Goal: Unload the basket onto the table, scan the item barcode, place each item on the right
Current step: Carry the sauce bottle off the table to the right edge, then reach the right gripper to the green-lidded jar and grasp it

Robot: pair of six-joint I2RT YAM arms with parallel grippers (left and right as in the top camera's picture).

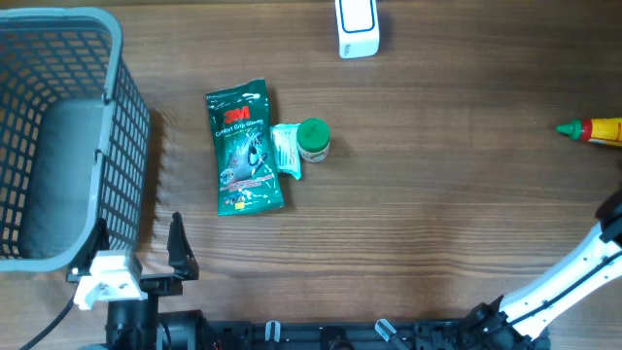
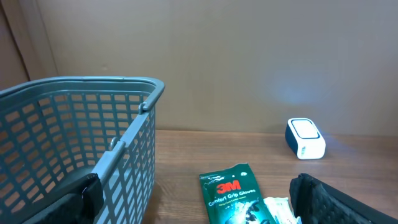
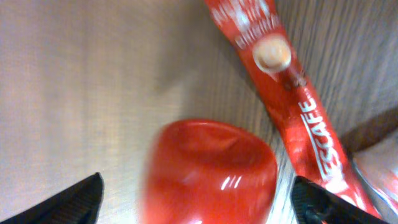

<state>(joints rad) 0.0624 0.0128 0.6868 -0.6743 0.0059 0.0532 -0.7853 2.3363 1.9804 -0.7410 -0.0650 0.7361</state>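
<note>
Reading this as the pick stage: neither pincer holds anything, and the white barcode scanner (image 1: 357, 27) sits at the far edge of the table (image 1: 437, 194), well apart from every item. My right gripper (image 3: 198, 190) has its jaws spread wide, fingertips (image 3: 78, 199) at the bottom corners of the wrist view. A glossy red rounded thing (image 3: 208, 171) sits between them, touching neither. It's blurred, so I can't tell whether it's a cap or a whole item. A red Nescafe stick (image 3: 280, 81) lies just beside it on the wood. To do this well I'd centre the jaws on the red piece, keep the stick out of the closing path, grip the body rather than the label, and turn the barcode side toward the scanner face. No barcode is visible on anything from here, so I expect a rotate. The right arm (image 1: 573, 267) runs from the near-edge base to the right border of the overhead, with its wrist out of that view. A yellow bottle with a green tip and red collar (image 1: 595, 129) lies near that border; it may be the same red thing, but I can't confirm. The left gripper (image 2: 194, 186) sits high at the near-left corner beside the grey basket (image 1: 115, 58), jaws fully apart and empty, facing the 3M gloves pack (image 1: 243, 146) and the small green-capped container (image 1: 313, 139) mid-table.
</note>
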